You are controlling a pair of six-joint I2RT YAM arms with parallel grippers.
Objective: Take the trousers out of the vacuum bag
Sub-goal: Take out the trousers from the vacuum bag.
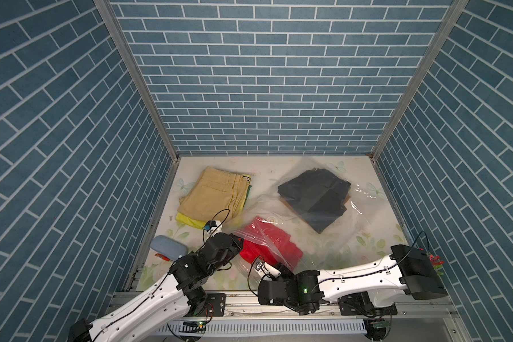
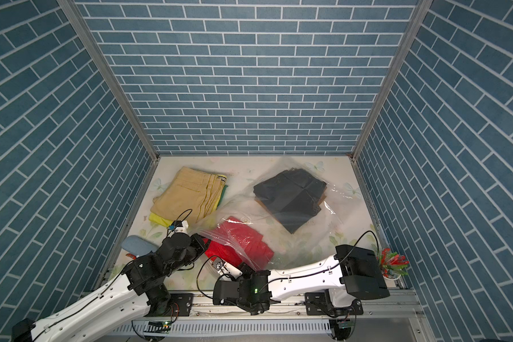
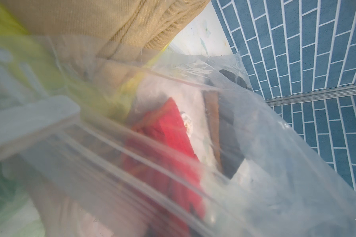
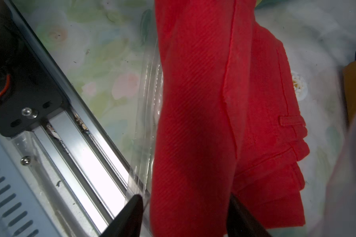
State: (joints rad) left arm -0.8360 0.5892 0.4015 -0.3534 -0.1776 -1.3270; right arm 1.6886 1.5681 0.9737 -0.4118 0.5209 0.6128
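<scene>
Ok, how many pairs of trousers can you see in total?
6. Outside the vacuum bag, beige lies on yellow and green; black over brown deep inside it; red at its mouth. More could be hidden underneath.

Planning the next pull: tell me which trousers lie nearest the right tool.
The red trousers: they sit between the open right tool's fingers at the bag mouth. The black pair lies deeper inside; the beige pair is already out.

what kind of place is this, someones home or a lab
Most likely a lab test cell, not a home: blue brick-print panels in metal framing wall in a small table, and two robot arms are bolted to a rail at its front.
</scene>
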